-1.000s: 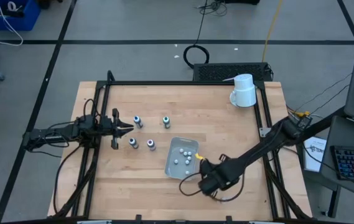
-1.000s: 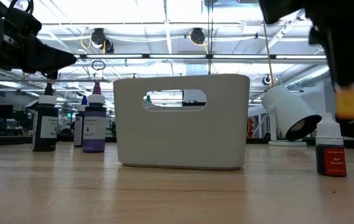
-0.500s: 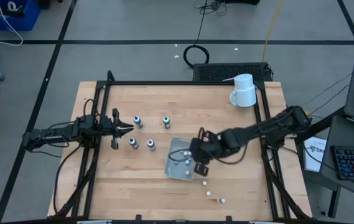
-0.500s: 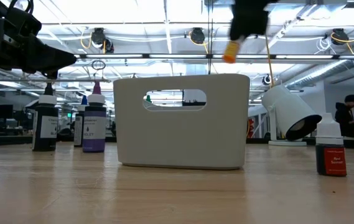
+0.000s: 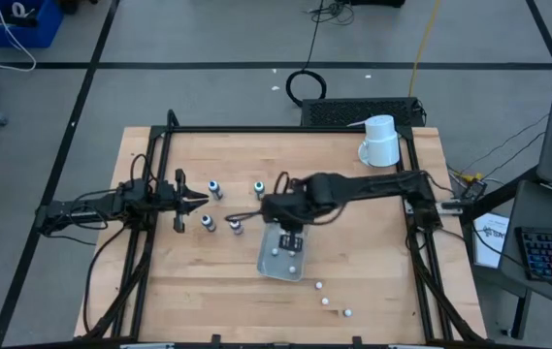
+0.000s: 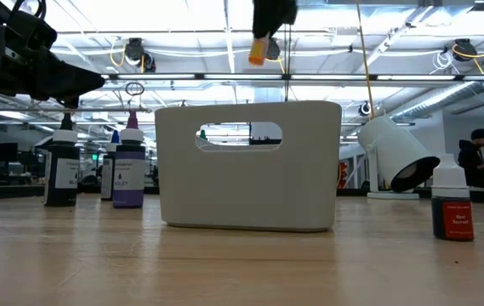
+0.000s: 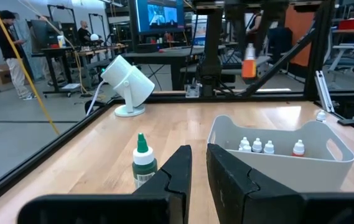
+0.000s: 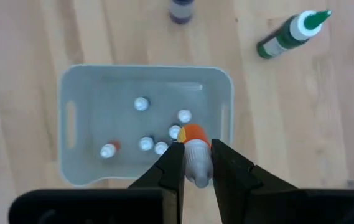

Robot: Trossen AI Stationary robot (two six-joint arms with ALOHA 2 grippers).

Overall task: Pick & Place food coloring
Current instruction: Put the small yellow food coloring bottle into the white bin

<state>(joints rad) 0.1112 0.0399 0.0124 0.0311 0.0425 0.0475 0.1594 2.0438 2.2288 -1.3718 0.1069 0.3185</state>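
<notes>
White-capped bottle (image 8: pixel 195 155) of orange food coloring, small, orange body with pale ribbed, tapered cap, pinched at the neck between the right gripper (image 8: pixel 195 163) fingers, which are closed narrowly on it; carried in the air over the bin (image 8: pixel 223 81). Bin: white plastic, rectangular, rounded corners, slot handles at the ends, already holding several bottles seen as white caps. Step in hand, by judgement: the place; next move calls for lowering straight down clear of the bin's wall, then letting go. Four more bottles (image 5: pixel 236 226) stand on the wooden table (image 5: pixel 373 281) beside the bin, three small ones stand nearer the front edge. Left gripper (image 5: pixel 201 201), fingers together and holding nothing, waits at the table's left side. White lamp with its head tilted at the far right corner.
</notes>
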